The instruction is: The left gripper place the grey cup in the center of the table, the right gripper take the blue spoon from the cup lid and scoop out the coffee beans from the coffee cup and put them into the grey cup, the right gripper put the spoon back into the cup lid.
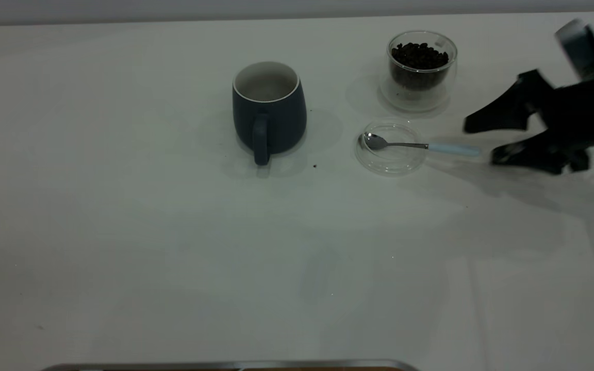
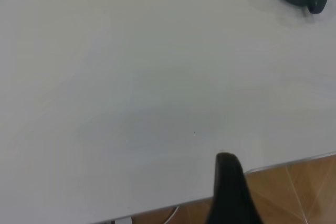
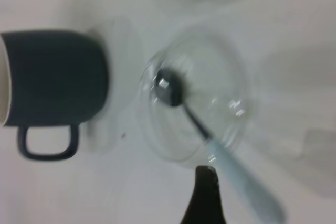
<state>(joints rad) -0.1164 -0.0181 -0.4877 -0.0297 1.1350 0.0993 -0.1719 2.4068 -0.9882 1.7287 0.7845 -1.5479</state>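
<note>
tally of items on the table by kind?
Mugs: 1, the grey cup
Glass cups: 1, the coffee cup with coffee beans
Lids: 1, the cup lid
Spoons: 1, the blue spoon
Total: 4

A slate-grey mug [image 1: 269, 111] with white interior stands on a white worktop [image 1: 121, 232]; dark brown beans [image 1: 419, 55] fill clear glass [image 1: 419, 69]; pale-blue-handled spoon [image 1: 421, 147].

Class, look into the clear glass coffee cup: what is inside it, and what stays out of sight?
The coffee cup holds a heap of dark coffee beans. Only the top and side beans show; what lies beneath the heap cannot be seen.
</note>
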